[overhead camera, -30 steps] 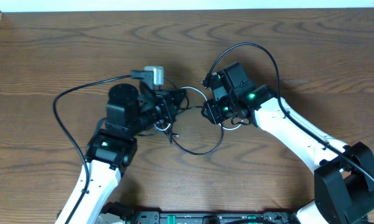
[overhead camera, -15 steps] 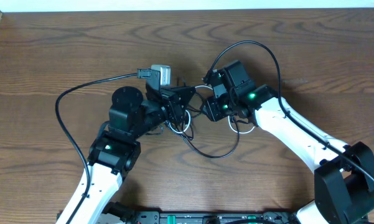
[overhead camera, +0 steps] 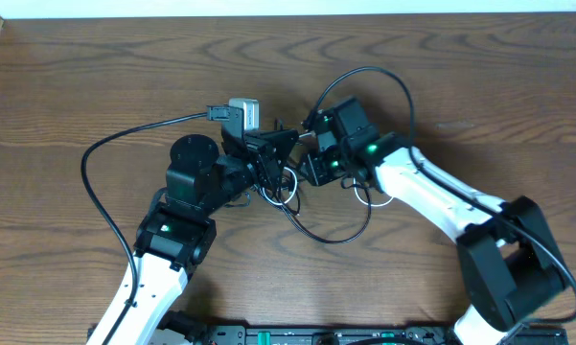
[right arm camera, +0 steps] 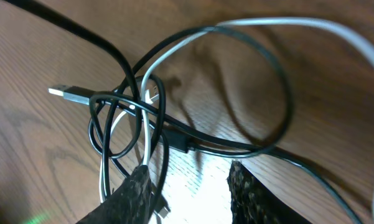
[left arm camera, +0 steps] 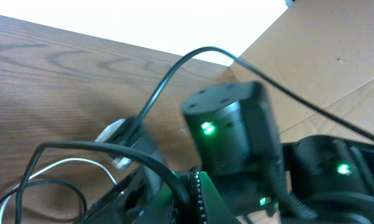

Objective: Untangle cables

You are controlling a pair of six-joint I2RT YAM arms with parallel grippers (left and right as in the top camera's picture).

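Cables (right arm camera: pixel 178 140) hang knotted over mid-table; left gripper (overhead camera: pixel 273 153) clenched on a black cable above the knot, right gripper (right arm camera: pixel 190 186) parted, empty over it: best pinch one black strand, draw gently toward 3 o'clock.

Dark brown wood-grain table (overhead camera: pixel 77 77), grain running left-right in the overhead view. A tangle of thin cables hangs over mid-table. The black cable (overhead camera: pixel 328 239) makes one wide loop flat on the wood toward the near edge. In the right wrist view the black cable and white cable (right arm camera: pixel 274 22) cross several times in small coils. A silver USB plug (right arm camera: pixel 63 92) hangs above the wood, pointing left. The tangle's far part is hidden from above.
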